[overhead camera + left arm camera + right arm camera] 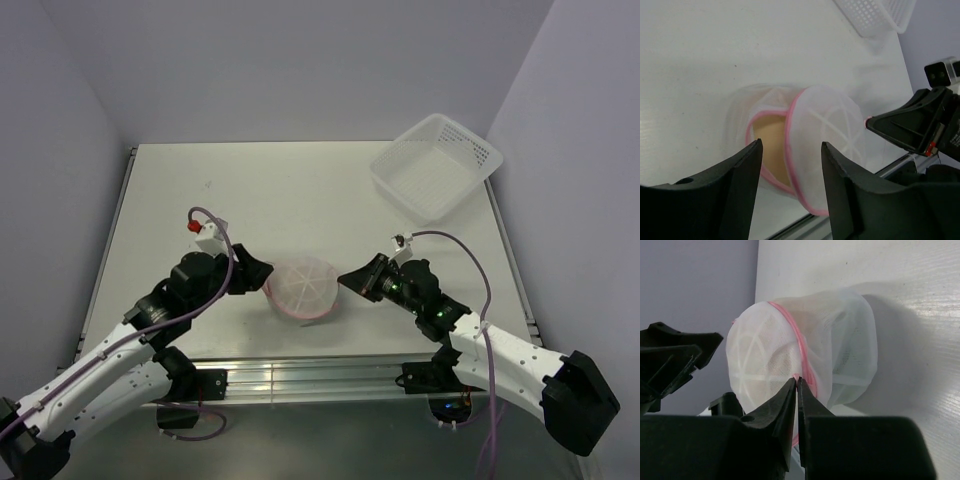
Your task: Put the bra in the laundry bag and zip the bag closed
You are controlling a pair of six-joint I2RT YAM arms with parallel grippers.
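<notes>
Mesh, white and pink-rimmed, the laundry bag [300, 288] lay on the table [200, 190] near its front edge, between the 2 grippers. Only the left wrist view showed the rim gaping over a peach bra [771, 147], with the left gripper [791, 145] standing open before it. Only the right wrist view showed the right gripper [797, 382] pinched shut on the pink rim.
</notes>
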